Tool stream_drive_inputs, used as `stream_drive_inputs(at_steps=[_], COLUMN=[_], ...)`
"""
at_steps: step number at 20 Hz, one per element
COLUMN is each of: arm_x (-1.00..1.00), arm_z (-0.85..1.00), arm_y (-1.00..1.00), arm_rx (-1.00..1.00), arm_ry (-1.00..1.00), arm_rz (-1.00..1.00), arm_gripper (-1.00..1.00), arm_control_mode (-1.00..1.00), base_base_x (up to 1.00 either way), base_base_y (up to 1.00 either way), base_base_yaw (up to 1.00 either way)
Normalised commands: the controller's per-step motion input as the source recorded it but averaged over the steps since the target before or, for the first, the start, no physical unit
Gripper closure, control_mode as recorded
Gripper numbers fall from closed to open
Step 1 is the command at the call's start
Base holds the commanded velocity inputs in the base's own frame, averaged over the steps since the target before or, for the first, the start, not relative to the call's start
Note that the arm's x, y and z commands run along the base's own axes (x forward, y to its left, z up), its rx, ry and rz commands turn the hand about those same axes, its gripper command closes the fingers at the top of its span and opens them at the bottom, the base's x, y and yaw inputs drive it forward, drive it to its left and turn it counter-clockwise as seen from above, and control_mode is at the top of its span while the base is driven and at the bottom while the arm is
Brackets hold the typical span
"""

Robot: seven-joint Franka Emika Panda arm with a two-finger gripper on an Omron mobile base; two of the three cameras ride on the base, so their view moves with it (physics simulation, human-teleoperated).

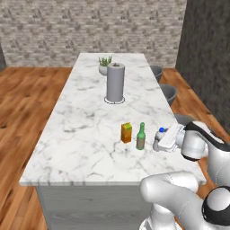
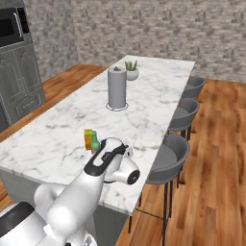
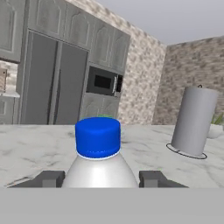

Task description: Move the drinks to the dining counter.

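1. Water bottle: white rounded shoulders under a ribbed blue screw cap. It stands upright on the desk, near the desk's right long edge and just right of the green bottle. Contents cannot be made out; no label visible.
2. Tool: the two dark fingertips sit one on each side of the water bottle's shoulders, jaws part-way apart. They are close against the bottle, but whether they press on it cannot be told.
3. Green bottle: slim glass, narrow neck, upright, between the water bottle and the orange carton. A pale band shows at its lower body; nothing readable.
4. Orange carton: small rectangular box with a greenish top edge, upright, just left of the green bottle. No writing can be read.
5. Desk: long white marble slab with grey veining on a grey base.
6. Paper towel roll: tall grey cylinder on a round base, further along the desk from the green bottle, upright.
7. Potted plant: spiky green leaves in a pale round pot, just beyond the paper towel roll.
8. Grey stools line the desk's right side.
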Motion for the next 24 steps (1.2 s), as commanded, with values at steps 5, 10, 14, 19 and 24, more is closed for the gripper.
stream_drive_inputs(at_steps=[5, 10, 14, 19, 24], arm_x=[0.34, 0.23, 0.18, 0.12, 0.00], arm_z=[-0.26, -0.28, -0.28, -0.25, -0.12], arm_y=[0.00, -0.07, -0.12, -0.08, 0.00], arm_rx=[0.00, 0.00, 0.00, 0.00, 0.00], arm_ry=[0.00, 0.00, 0.00, 0.00, 0.00], arm_rz=[-0.01, 0.00, 0.00, 0.00, 0.00], arm_gripper=[1.00, 1.00, 1.00, -1.00, -1.00], arm_control_mode=[-1.00, -1.00, -1.00, -1.00, -1.00], base_base_x=[0.00, 0.00, 0.00, 0.00, 0.00], base_base_y=[0.00, 0.00, 0.00, 0.00, 0.00], base_base_yaw=[0.00, 0.00, 0.00, 0.00, 0.00])
